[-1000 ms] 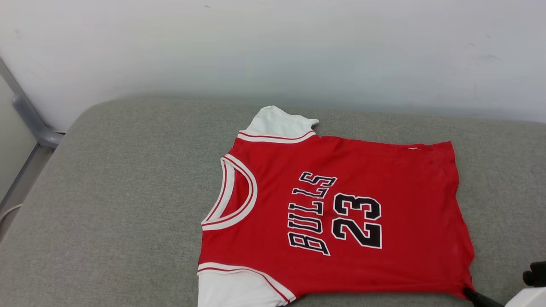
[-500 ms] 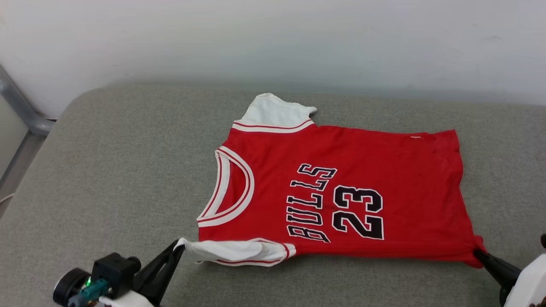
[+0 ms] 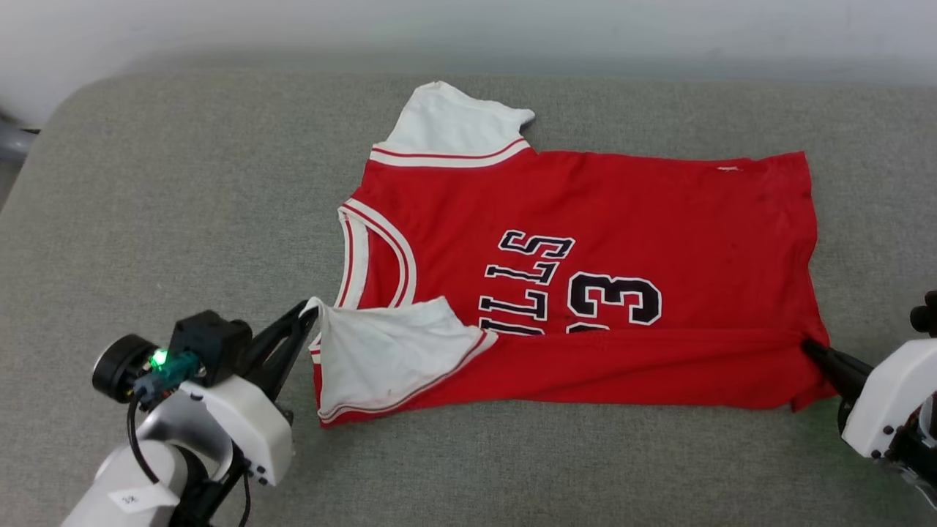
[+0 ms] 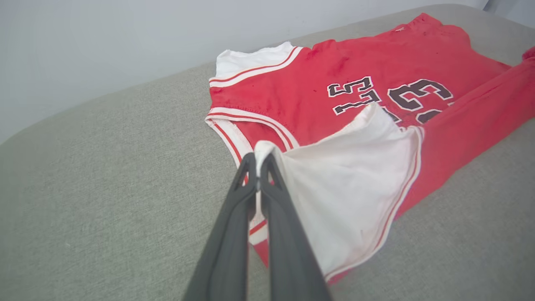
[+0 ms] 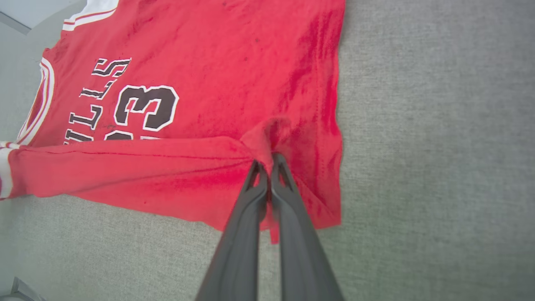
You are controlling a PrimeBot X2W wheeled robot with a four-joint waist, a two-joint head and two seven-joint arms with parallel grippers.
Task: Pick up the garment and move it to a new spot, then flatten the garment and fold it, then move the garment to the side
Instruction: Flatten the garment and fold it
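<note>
The garment [image 3: 622,212], a red jersey with white sleeves and black lettering, lies on a grey cushion with its collar to the left. Its near edge is lifted and folded back over the lettering. My left gripper [image 3: 311,311] is shut on the tip of the near white sleeve [image 3: 381,351], seen close in the left wrist view [image 4: 259,161]. My right gripper [image 3: 809,346] is shut on the near hem corner at the right; in the right wrist view [image 5: 267,161] the red cloth bunches at the fingertips. The far sleeve [image 3: 454,124] lies flat.
The grey cushion [image 3: 183,183] extends well to the left of the garment and along the near side. A pale wall [image 3: 468,29] runs behind the cushion. A grey metal frame [image 3: 11,139] shows at the far left edge.
The camera has tilted down. Both grippers have carried the near edge of the garment away from me, so the near sleeve and hem now lie over the lower part of the lettering.
</note>
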